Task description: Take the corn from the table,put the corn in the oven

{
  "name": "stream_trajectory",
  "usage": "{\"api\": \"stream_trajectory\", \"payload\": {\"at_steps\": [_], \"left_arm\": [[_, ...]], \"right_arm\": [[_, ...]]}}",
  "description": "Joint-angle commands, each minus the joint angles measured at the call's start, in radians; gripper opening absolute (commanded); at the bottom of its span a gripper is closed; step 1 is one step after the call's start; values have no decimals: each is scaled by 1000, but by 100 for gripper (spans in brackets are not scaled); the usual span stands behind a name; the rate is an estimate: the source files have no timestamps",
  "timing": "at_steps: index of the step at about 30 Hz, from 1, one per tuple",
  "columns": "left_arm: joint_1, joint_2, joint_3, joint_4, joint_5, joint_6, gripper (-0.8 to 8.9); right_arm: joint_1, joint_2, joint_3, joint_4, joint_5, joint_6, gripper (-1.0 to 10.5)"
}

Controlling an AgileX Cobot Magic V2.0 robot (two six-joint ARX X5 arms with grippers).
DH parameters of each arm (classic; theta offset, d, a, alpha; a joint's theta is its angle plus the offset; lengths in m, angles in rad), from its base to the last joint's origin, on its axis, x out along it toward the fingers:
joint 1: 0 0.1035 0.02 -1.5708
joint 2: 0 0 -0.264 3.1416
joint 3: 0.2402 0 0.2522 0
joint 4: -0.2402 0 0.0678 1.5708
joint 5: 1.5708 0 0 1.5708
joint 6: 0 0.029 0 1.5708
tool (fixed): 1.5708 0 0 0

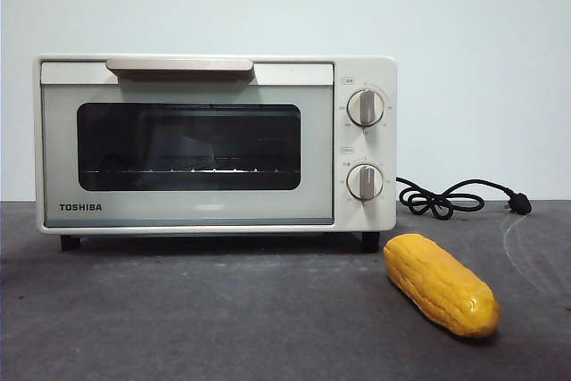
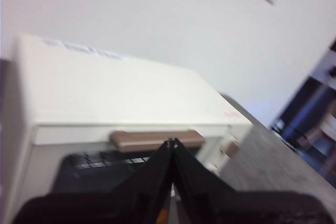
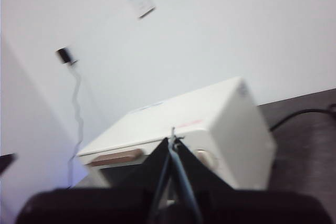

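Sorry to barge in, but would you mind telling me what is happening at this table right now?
Nothing is being handled yet. The corn lies on the table in front of the oven, off its knob side, and the oven door is shut. Neither arm shows in the front view. The left tool and the right tool are both up in front of the oven with their jaws closed and holding nothing.
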Motion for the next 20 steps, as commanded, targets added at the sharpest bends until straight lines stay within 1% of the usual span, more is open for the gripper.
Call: {"api": "stream_trajectory", "payload": {"at_steps": [1, 3, 7, 12, 14, 16, 19, 20], "left_arm": [[-3, 85, 62, -79, 49, 17, -5], [-4, 126, 100, -131, 65, 31, -6], [-16, 208, 189, -290, 67, 105, -6], [-40, 286, 299, -486, 64, 201, -6], [-51, 312, 348, -567, 64, 229, -6], [-63, 335, 393, -638, 63, 255, -6], [-85, 362, 458, -723, 62, 293, -6], [-92, 369, 476, -740, 57, 304, -6]], "right_arm": [[1, 83, 105, -47, -52, -32, -8], [2, 132, 167, -74, -86, -45, -8], [2, 246, 290, -100, -204, -61, -8], [8, 373, 416, -199, -233, -69, -1], [26, 428, 463, -262, -243, -98, 1], [54, 480, 505, -333, -245, -143, 1], [119, 563, 559, -454, -236, -225, 3], [150, 591, 574, -494, -218, -253, 5]]}}
